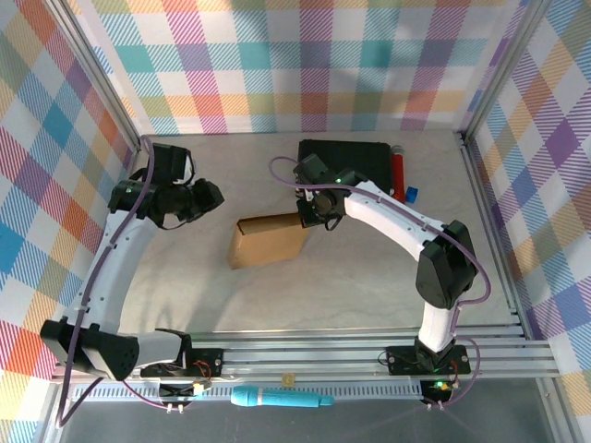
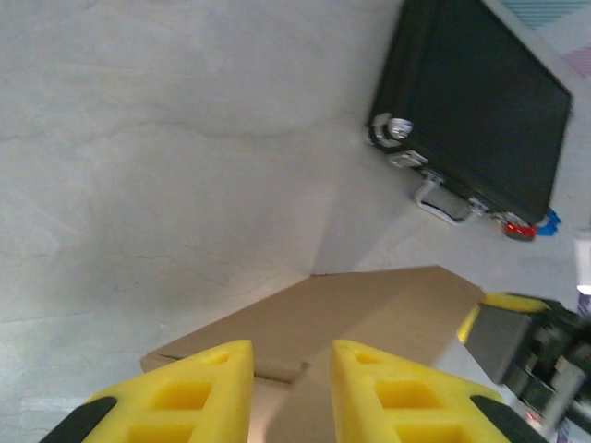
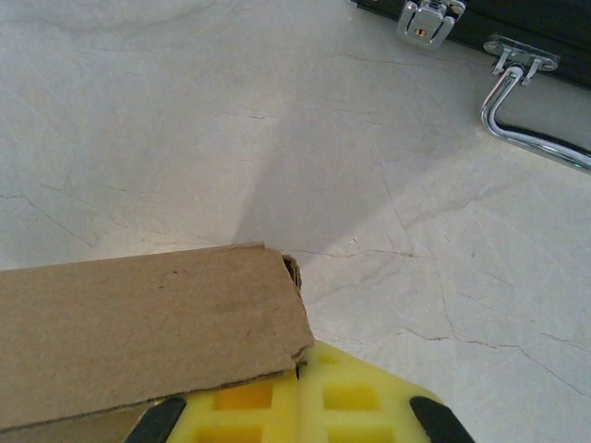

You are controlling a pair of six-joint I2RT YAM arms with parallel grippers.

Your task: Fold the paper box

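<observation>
The paper box (image 1: 268, 242) is an open brown cardboard box lying mid-table, slightly tilted. My right gripper (image 1: 312, 219) sits at its right end, shut on the corner. In the right wrist view the yellow fingers (image 3: 351, 397) press together with the cardboard edge (image 3: 138, 323) pinched at their seam (image 3: 297, 369). My left gripper (image 1: 212, 197) hovers up and left of the box, apart from it. In the left wrist view its gripper (image 2: 293, 355) has a narrow gap with nothing in it, and the box (image 2: 369, 314) lies beyond, with the right gripper (image 2: 526, 346) at its far end.
A black case (image 1: 346, 157) with a metal handle (image 3: 526, 138) lies at the back, just behind the right gripper. A red cylinder (image 1: 398, 173) and a small blue block (image 1: 412, 194) sit to its right. Metal frame posts and plaid walls bound the table. A teal tool (image 1: 282, 400) lies beyond the front rail.
</observation>
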